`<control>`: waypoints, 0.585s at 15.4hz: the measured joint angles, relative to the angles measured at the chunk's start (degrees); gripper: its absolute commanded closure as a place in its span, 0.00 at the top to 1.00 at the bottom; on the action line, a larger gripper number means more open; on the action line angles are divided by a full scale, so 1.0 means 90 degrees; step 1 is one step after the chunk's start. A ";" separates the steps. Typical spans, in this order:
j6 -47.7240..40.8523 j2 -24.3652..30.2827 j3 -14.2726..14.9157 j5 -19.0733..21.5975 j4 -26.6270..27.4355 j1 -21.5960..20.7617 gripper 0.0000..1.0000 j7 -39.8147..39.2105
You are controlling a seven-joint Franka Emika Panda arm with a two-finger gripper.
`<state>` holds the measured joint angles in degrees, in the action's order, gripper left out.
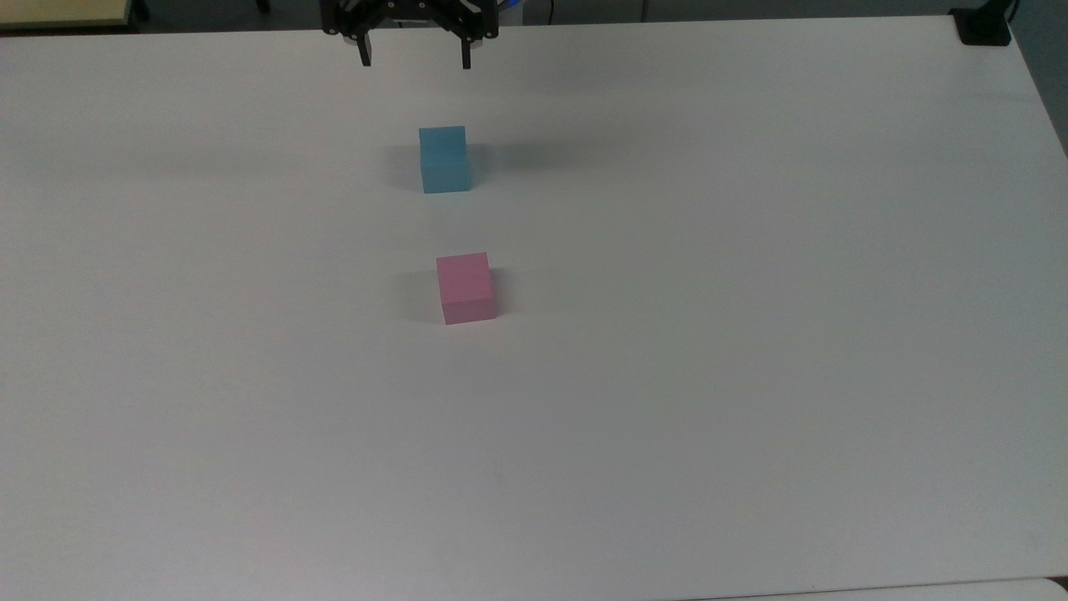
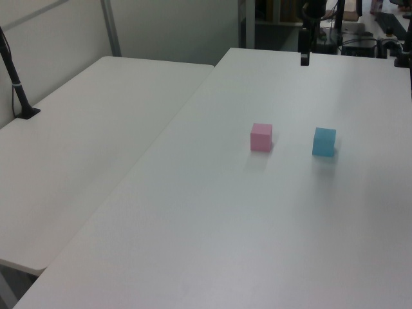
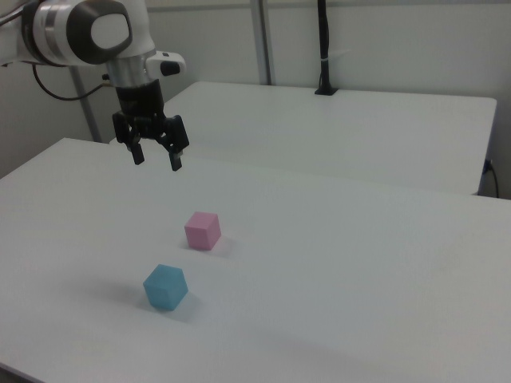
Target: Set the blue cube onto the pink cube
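Observation:
The blue cube (image 1: 444, 159) (image 2: 324, 141) (image 3: 165, 286) rests on the white table (image 1: 751, 334). In the top view the pink cube (image 1: 465, 287) (image 2: 261, 137) (image 3: 202, 230) sits a short way below it; the two stand apart. My gripper (image 1: 415, 60) (image 3: 156, 159) hangs open and empty high above the table. In the top view it is at the upper edge, above the blue cube. In the left view the gripper (image 2: 304, 59) shows at the far end of the table.
A second white table (image 2: 96, 129) (image 3: 359, 128) adjoins this one. A black post (image 2: 16, 84) (image 3: 323, 48) stands on it. A black clamp (image 1: 984, 25) sits at the top view's upper right corner.

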<state>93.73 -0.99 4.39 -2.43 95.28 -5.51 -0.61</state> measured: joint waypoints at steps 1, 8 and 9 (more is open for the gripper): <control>0.0000 -0.0021 0.0000 -0.0001 0.0039 0.0001 1.00 0.0003; 0.0000 -0.0280 0.0011 -0.0001 0.0076 0.0005 1.00 0.0006; 0.0000 -0.0279 0.0020 -0.0001 0.0040 0.0009 1.00 0.0009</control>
<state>93.73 -3.50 4.57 -2.44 95.64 -5.43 -0.53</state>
